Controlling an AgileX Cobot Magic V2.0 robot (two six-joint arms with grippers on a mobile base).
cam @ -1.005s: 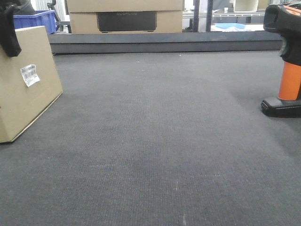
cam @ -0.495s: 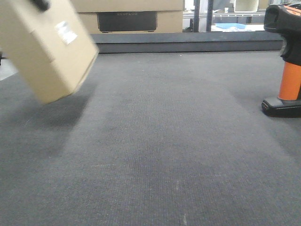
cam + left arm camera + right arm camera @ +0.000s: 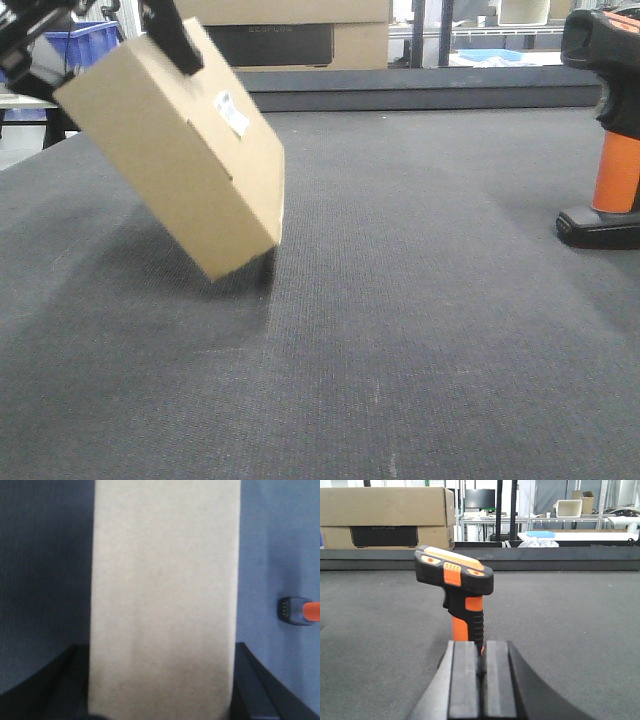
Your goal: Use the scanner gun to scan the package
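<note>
The left gripper [image 3: 110, 60] clamps the cardboard package [image 3: 190, 170], tilted above the mat [image 3: 400, 350] at the left. The scanner gun [image 3: 615, 150] stands upright, well apart to its right, just before the right gripper [image 3: 477, 680], whose jaws are pressed together and empty.

The left gripper [image 3: 115, 70] is black. In the front view one finger [image 3: 176, 36] shows at eleven o'clock as a flat, matt bar with squared edges. From its wrist camera the finger bases [image 3: 60, 687] are dark wedges at seven and five o'clock, too blurred to tell screws or markings. The right gripper [image 3: 481, 650] has two flat, rectangular black pads [image 3: 465, 680] at six o'clock, flanked by smooth dark-grey shoulders [image 3: 532, 692] curving outward.
</note>
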